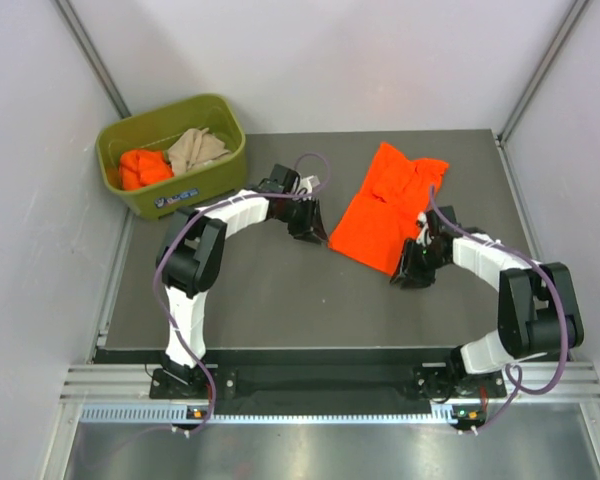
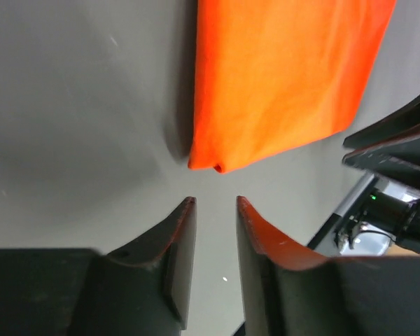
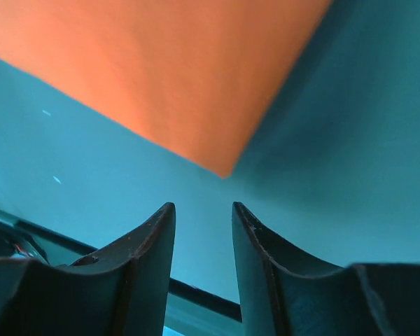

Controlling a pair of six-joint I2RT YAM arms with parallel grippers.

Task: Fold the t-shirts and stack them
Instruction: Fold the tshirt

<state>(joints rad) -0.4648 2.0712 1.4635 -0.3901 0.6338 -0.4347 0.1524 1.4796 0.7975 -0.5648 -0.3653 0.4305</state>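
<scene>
A bright orange t-shirt [image 1: 385, 205] lies partly folded on the dark table, right of centre. My left gripper [image 1: 307, 222] is open and empty, just left of its near-left corner, which shows in the left wrist view [image 2: 280, 77] a little beyond the fingertips. My right gripper [image 1: 412, 270] is open and empty, just off its near-right corner, seen in the right wrist view [image 3: 175, 70]. Another orange t-shirt [image 1: 143, 166] and a beige-tan t-shirt [image 1: 197, 148] lie crumpled in the bin.
The olive-green plastic bin [image 1: 210, 190] stands at the table's back left corner. White walls close in the table [image 1: 280, 300] on three sides. A metal rail runs along the near edge by the arm bases.
</scene>
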